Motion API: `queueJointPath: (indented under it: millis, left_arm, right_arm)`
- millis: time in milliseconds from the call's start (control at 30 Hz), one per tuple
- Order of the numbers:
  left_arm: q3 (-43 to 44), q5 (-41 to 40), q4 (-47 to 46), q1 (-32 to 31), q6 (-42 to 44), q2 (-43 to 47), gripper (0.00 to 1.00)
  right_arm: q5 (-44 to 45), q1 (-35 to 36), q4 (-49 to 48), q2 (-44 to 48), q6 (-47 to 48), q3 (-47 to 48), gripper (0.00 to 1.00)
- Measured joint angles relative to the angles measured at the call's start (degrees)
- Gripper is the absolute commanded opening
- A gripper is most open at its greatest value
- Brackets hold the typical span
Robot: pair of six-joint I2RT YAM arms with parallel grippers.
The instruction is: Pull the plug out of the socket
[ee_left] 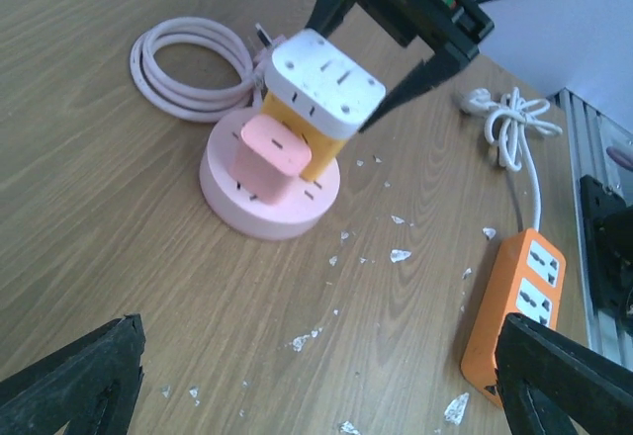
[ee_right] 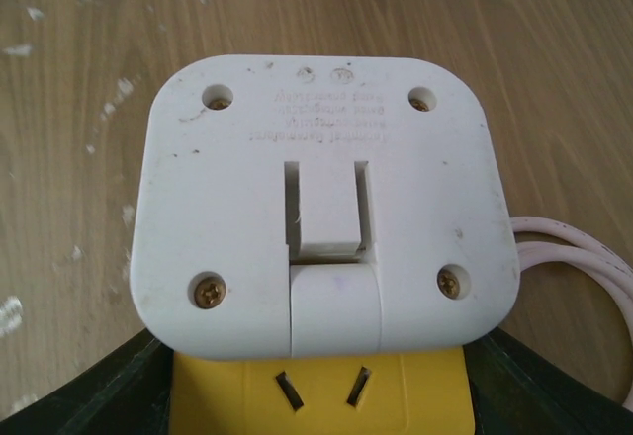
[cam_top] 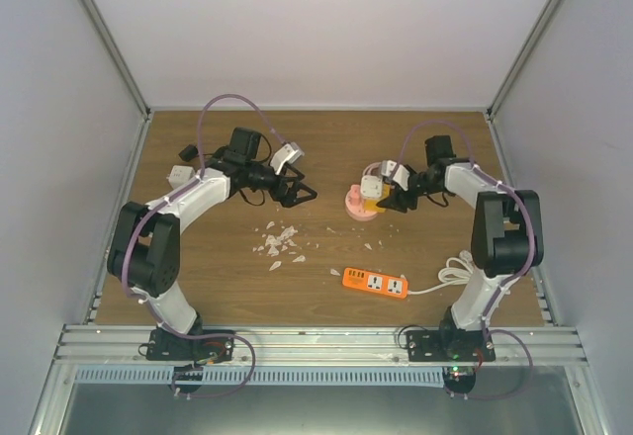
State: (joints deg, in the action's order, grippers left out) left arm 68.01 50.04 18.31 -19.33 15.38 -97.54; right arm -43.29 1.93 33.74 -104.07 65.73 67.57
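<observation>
The right gripper (cam_top: 376,190) clamped the white square plastic plug (ee_left: 326,84), which sat on a yellow plastic adapter block (ee_right: 316,391) atop the round pink socket base (ee_left: 252,219). The left gripper (cam_top: 300,194) hung wide open at the base's 9 o'clock. An orange plastic power strip (cam_top: 376,282) lay at its 5 o'clock.

Wood-grain table (cam_top: 227,292), plain white enclosure walls (cam_top: 316,30), aluminium rail (cam_top: 316,341) along near edge

We record: white-over-yellow cube adapter plug (ee_left: 326,84), tilted atop round pink socket (ee_left: 252,216), beside a pink plug (ee_left: 272,153); socket lies flat on the surface (ee_left: 99,257).
</observation>
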Motion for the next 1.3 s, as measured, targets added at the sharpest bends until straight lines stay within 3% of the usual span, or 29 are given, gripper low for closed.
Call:
queueJointPath:
  millis: [333, 800, 1000, 1300]
  left_arm:
    - [-2.6, 0.6, -1.2, 0.5, -10.3, 3.2, 0.99]
    - [-8.9, 2.6, -6.1, 0.5, -27.0, 3.7, 0.99]
    - [-9.0, 2.6, -8.0, 0.5, -30.8, 3.6, 0.99]
    - [-8.9, 2.6, -9.5, 0.4, -34.3, 0.7, 0.97]
  right_arm:
    - [-0.2, 9.7, -10.4, 2.4, -12.7, -5.6, 0.55]
    - [7.6, 22.3, -23.5, 2.7, -33.2, -7.6, 0.52]
    - [10.6, 24.2, -26.9, 2.7, -39.1, -8.2, 0.52]
    - [11.5, 24.9, -28.2, 2.7, -40.1, -8.7, 0.52]
